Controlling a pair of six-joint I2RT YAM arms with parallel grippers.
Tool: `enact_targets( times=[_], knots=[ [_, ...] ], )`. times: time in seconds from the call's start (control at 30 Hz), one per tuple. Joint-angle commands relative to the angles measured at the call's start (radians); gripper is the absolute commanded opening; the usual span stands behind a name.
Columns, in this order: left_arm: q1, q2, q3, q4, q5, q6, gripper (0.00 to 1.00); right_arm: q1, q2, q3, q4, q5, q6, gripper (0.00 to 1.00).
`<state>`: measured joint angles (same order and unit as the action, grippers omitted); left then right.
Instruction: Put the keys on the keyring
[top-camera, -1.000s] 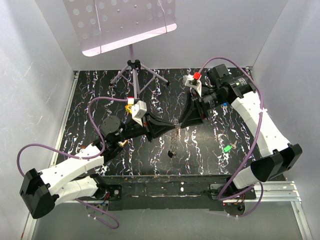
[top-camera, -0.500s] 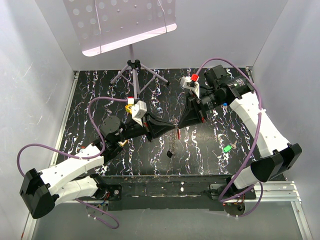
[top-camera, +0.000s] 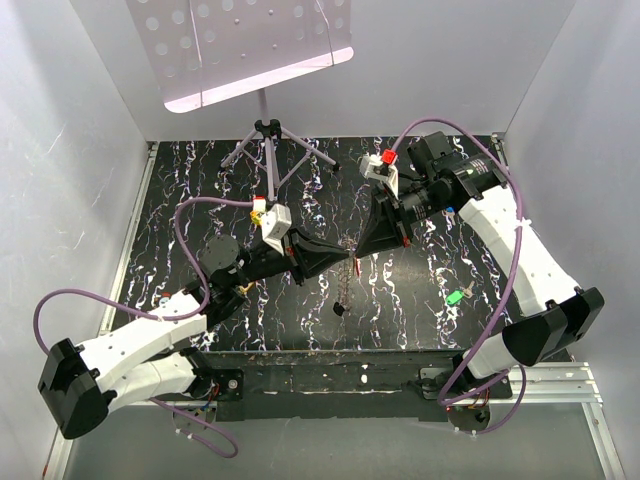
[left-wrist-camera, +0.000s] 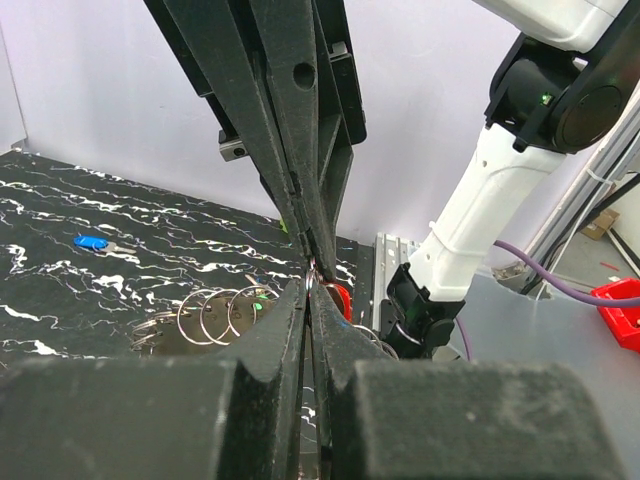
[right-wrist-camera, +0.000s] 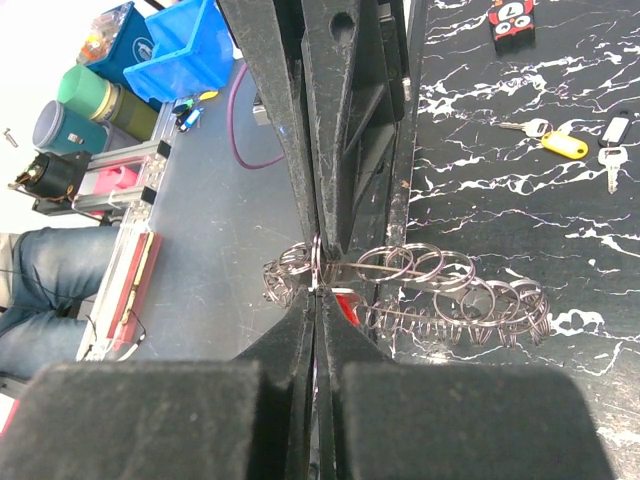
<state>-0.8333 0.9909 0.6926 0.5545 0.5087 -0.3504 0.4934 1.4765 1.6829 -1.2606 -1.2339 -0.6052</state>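
Rings (right-wrist-camera: 430, 290) are pinched from both sides above mid-table – left gripper (top-camera: 346, 258) and right gripper (top-camera: 361, 251) both clamped fully shut, tip to tip – red key (left-wrist-camera: 341, 298) seen at the tips, green key (top-camera: 455, 297) lying on the table (top-camera: 180, 180).

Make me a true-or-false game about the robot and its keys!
1. The left gripper and the right gripper are both shut on the rings. True.
2. The green key lies on the table. True.
3. A gripper holds the blue key. False: it lies on the table.
4. The stand has fallen over. False: it stands upright at the far edge.
5. The grippers are far apart. False: their tips meet in the middle.
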Motion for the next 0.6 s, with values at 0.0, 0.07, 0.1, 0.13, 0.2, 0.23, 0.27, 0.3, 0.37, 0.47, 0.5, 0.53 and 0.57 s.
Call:
enact_targets(
  times=[0.0, 0.07, 0.1, 0.13, 0.2, 0.23, 0.27, 0.3, 0.37, 0.47, 0.5, 0.53, 0.57],
  knots=[
    [0.002, -0.054, -0.019, 0.074, -0.036, 0.011, 0.00, 0.002, -0.041, -0.026, 0.036, -0.021, 0.018, 0.01],
    [0.002, -0.060, -0.024, 0.085, -0.045, 0.008, 0.00, 0.002, -0.048, -0.043, 0.049, -0.024, 0.024, 0.01],
    [0.002, -0.061, -0.027, 0.090, -0.044, 0.008, 0.00, 0.004, -0.051, -0.049, 0.052, -0.024, 0.028, 0.01],
    [0.002, -0.061, -0.027, 0.091, -0.045, 0.007, 0.00, 0.002, -0.054, -0.055, 0.058, -0.022, 0.033, 0.01],
    [0.000, -0.058, -0.024, 0.090, -0.044, 0.008, 0.00, 0.002, -0.058, -0.061, 0.061, -0.022, 0.033, 0.01],
    [0.002, -0.057, -0.024, 0.090, -0.045, 0.007, 0.00, 0.002, -0.059, -0.063, 0.063, -0.022, 0.036, 0.01],
    [0.002, -0.057, -0.024, 0.093, -0.044, 0.007, 0.00, 0.002, -0.059, -0.068, 0.066, -0.024, 0.038, 0.01],
    [0.000, -0.055, -0.024, 0.096, -0.047, 0.005, 0.00, 0.002, -0.061, -0.074, 0.070, -0.026, 0.041, 0.01],
    [0.002, -0.057, -0.027, 0.107, -0.055, 0.001, 0.00, 0.002, -0.064, -0.091, 0.092, -0.027, 0.054, 0.01],
    [0.000, -0.049, -0.036, 0.142, -0.064, -0.012, 0.00, 0.004, -0.071, -0.118, 0.124, -0.035, 0.079, 0.01],
    [0.002, -0.043, -0.038, 0.151, -0.065, -0.016, 0.00, 0.007, -0.071, -0.123, 0.135, -0.036, 0.090, 0.01],
    [0.002, -0.035, -0.039, 0.172, -0.067, -0.024, 0.00, 0.008, -0.071, -0.127, 0.142, -0.039, 0.096, 0.01],
    [0.002, -0.025, -0.044, 0.194, -0.067, -0.033, 0.00, 0.011, -0.071, -0.130, 0.151, -0.042, 0.107, 0.01]
  ],
)
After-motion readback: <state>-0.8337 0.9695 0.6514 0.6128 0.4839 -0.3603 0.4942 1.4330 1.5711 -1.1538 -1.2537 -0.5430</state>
